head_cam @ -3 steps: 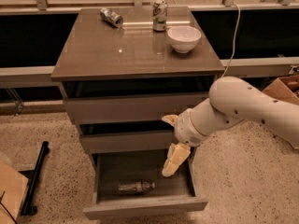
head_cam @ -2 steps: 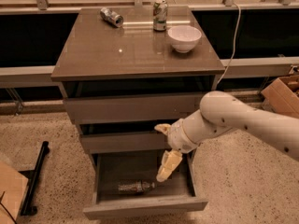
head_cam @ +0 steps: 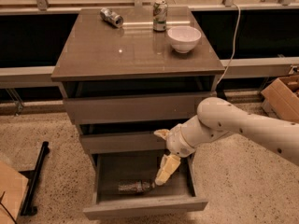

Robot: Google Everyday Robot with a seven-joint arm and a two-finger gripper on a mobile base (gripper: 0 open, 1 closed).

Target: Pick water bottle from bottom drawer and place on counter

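Observation:
The water bottle lies on its side on the dark floor of the open bottom drawer, cap end pointing right. My gripper hangs over the right part of the drawer, open and empty. Its lower finger reaches down into the drawer with its tip right next to the bottle's cap end. The upper finger is in front of the middle drawer. The counter is the glossy top slab above.
On the counter stand a white bowl, an upright can and a can lying on its side. A cardboard box is on the floor at right. A black stand lies at left.
My arm has swung left and lower. The gripper has moved from the drawer's right edge down to the bottle's cap end. The bottle has not moved.

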